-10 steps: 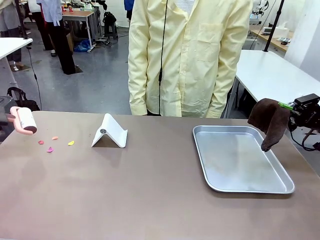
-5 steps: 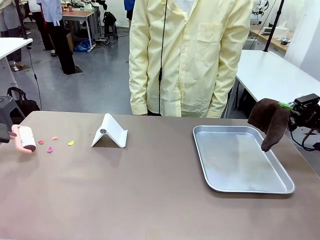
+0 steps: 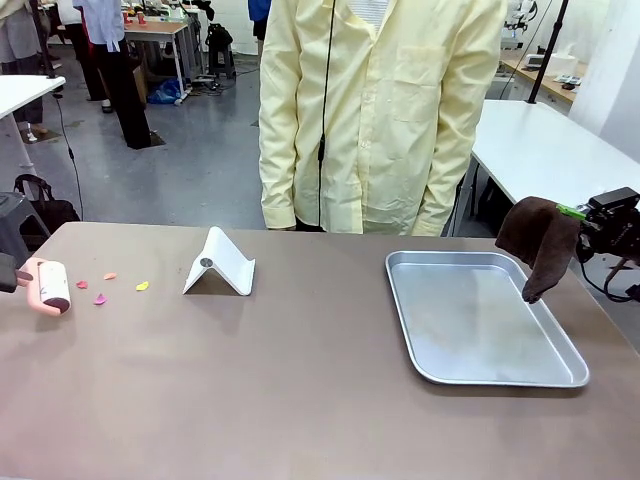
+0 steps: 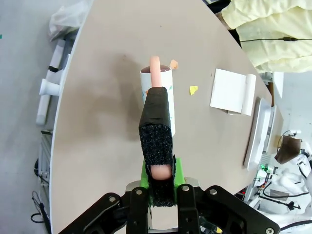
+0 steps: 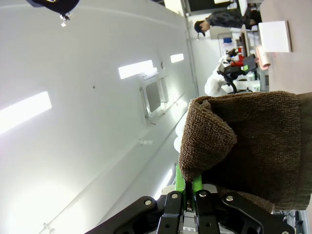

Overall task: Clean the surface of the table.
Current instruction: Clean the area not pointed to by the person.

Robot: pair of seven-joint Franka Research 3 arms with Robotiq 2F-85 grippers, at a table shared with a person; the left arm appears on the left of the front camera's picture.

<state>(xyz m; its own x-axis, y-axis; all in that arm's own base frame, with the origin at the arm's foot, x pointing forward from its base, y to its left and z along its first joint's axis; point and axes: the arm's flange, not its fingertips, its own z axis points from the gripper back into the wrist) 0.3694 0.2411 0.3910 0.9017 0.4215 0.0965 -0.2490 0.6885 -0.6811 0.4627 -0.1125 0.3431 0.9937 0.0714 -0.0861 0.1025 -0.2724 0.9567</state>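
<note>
While the left gripper clenches the pink handle of a white lint roller, the roller sits low over the left end of the large rectangular matte taupe-brown table, just beside a few small pink, orange and yellow scraps. I cannot tell whether it touches the top. The right gripper is pinched on a dark brown terry cloth, which hangs over the far right rim of a shiny silver rectangular metal tray on the table's right half. A white folded card stand sits between the scraps and the tray. A person in a pale yellow shirt stands at the far edge.
</note>
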